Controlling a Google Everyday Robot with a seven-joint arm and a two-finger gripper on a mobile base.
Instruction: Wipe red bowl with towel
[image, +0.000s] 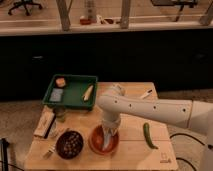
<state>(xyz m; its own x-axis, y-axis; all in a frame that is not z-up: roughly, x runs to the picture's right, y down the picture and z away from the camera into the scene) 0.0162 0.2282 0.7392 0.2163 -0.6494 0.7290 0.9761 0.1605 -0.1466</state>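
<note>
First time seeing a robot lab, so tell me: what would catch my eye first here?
The big white arm reaching in from the right over the wooden table, its tool down over the red bowl near the front edge, with the pale towel held in its grip. Then the dark bowl just left of the red one, and the green tray at the back left.

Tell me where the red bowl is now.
In the camera view the red bowl sits near the front edge of the table, just right of the dark bowl, directly under the gripper.
</note>
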